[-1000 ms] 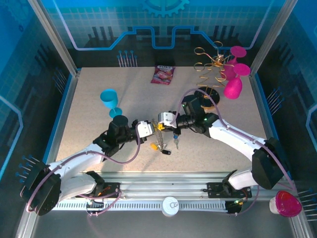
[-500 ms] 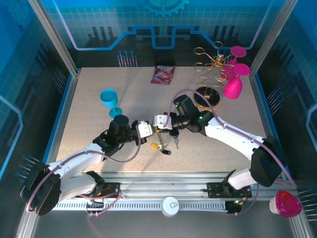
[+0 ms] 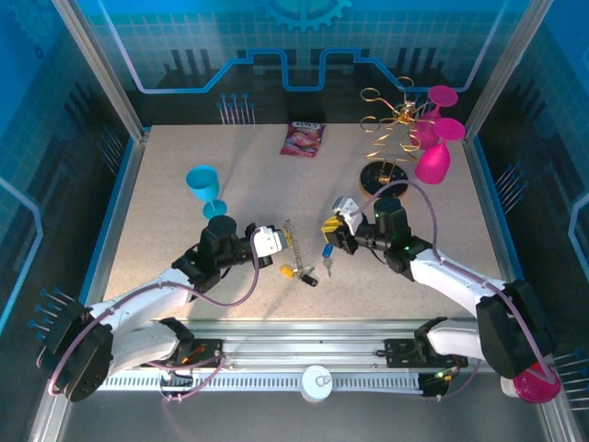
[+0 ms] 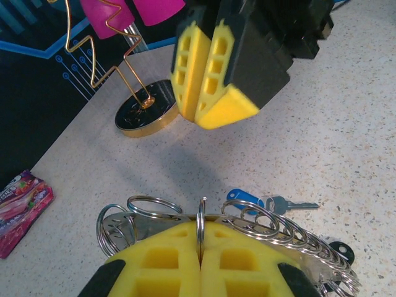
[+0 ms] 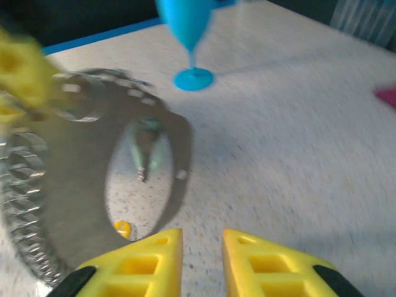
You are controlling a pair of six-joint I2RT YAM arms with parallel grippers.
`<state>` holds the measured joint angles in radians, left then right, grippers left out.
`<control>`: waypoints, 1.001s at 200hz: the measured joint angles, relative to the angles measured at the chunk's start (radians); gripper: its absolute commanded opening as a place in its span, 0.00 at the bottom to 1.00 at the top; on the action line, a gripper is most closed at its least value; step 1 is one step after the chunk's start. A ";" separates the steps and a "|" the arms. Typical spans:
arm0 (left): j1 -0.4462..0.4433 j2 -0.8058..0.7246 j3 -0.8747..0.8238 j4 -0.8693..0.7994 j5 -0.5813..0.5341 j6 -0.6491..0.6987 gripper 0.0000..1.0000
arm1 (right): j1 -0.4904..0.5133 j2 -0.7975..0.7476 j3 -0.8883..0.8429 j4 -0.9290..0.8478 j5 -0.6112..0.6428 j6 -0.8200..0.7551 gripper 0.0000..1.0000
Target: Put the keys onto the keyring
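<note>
Left gripper (image 4: 200,250): jaws closed on one ring of the keyring (image 3: 293,241), held mid-table and well clear of every edge. Right gripper (image 3: 334,224): jaws a narrow gap apart, empty. It has withdrawn rightward since half a second ago, leaving bare table (image 3: 230,157) between the two grippers. The keys (image 3: 308,278) lie on the table near the keyring, on the side toward the arm bases, with the blue key (image 4: 242,197) just beside it.

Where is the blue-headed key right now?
In the top view, the blue-headed key lies on the table on the near side of the right gripper, with the black-headed key to its left.
</note>
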<state>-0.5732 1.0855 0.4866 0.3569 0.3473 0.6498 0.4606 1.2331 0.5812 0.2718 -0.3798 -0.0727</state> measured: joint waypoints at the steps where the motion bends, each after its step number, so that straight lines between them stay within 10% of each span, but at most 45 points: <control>1: 0.000 0.000 0.000 0.000 0.000 0.001 0.00 | 0.000 -0.001 0.000 -0.002 0.005 0.006 0.23; 96: 0.000 -0.002 -0.002 0.015 -0.010 0.004 0.00 | 0.050 0.130 0.196 -0.593 0.278 0.445 0.27; 200: 0.000 -0.002 -0.002 0.015 0.094 0.011 0.00 | 0.181 -0.074 0.122 -0.242 -0.005 -0.300 0.25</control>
<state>-0.5732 1.0832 0.4850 0.3717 0.4416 0.6613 0.6415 1.1595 0.7029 0.0296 -0.3851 -0.3729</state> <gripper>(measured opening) 0.049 0.250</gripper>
